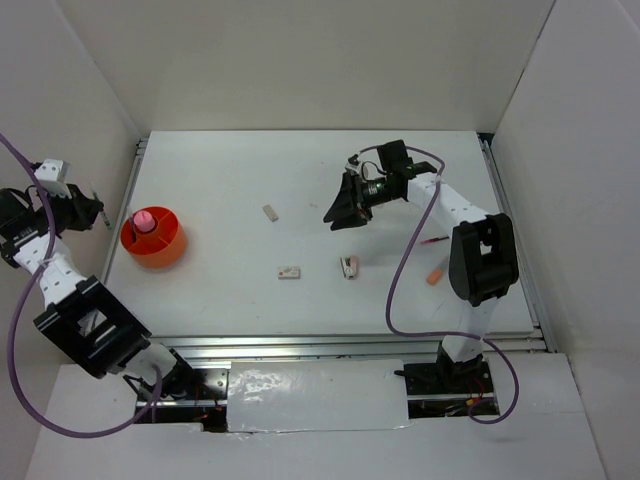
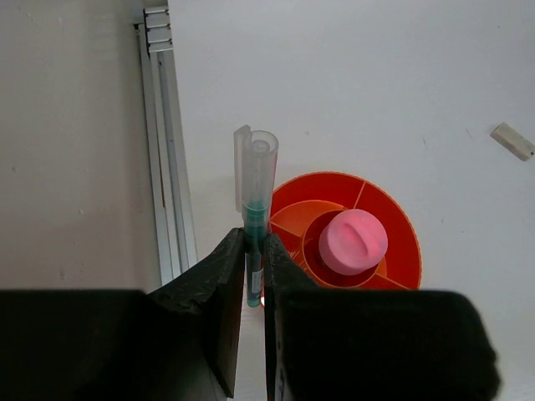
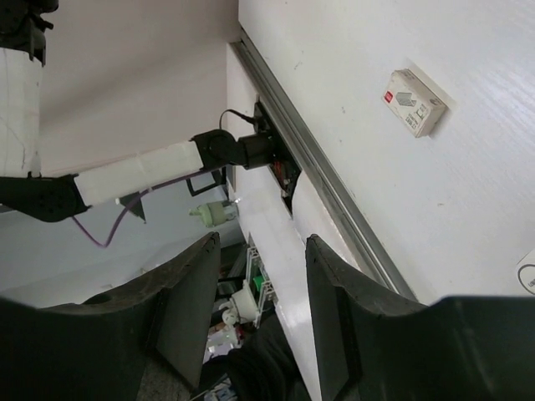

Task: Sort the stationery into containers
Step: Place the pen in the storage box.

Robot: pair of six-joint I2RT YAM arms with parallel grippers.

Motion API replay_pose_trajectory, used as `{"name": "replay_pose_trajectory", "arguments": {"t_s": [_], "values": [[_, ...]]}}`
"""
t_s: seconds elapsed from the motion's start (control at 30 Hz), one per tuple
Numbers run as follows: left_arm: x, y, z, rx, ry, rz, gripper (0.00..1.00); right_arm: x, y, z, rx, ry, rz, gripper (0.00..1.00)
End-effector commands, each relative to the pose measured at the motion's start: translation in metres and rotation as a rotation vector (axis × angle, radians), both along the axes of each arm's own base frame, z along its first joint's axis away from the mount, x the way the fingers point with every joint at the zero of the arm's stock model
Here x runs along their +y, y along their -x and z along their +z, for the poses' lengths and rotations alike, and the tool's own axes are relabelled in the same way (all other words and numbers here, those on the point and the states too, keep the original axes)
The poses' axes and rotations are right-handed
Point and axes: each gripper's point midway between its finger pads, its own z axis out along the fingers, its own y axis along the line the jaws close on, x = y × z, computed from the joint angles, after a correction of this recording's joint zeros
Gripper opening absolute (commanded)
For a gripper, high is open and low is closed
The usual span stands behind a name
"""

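Orange-red plastic marks the target. From above, the round tub (image 1: 160,250) sits near the left edge of the tabletop (image 1: 230,170) with a pink cylinder (image 1: 146,219) standing in it. The left hand (image 1: 97,212) hangs just beside it, out by the side rail. Small white blocks (image 1: 270,212) lie scattered mid-tabletop and an orange bit (image 1: 434,276) lies by the right arm. The right hand (image 1: 345,205) hangs over the middle, well apart from the tub.

The left wrist camera shows the left hand (image 2: 255,244) clamped narrow on a teal pen (image 2: 255,167) with a clear cap, which points toward the tub's (image 2: 393,225) near rim. Dividers split the tub into wedges around a centre well, where the pink cylinder (image 2: 353,242) stands. The step in hand looks like delivering this pen. The next move calls for carrying it over an outer wedge before letting go, since the pen is not yet above the tub.

The right wrist camera shows the right hand (image 3: 259,251) with its jaws apart and nothing between them. A labelled box (image 3: 414,102) lies on the tabletop beyond, bearing a red mark and print too small to read. No brand is legible in any view.
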Motion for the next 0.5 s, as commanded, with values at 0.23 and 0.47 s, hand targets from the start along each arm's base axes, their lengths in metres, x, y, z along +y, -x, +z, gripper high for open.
{"name": "replay_pose_trajectory", "arguments": {"t_s": [0.23, 0.47], "values": [[-0.005, -0.015, -0.011, 0.019, -0.042, -0.074, 0.00, -0.006, -0.001, -0.008, -0.005, 0.010, 0.013, 0.52], [-0.017, -0.028, -0.030, 0.038, -0.037, -0.095, 0.00, -0.008, -0.002, -0.011, -0.005, 0.015, 0.010, 0.52]]}}
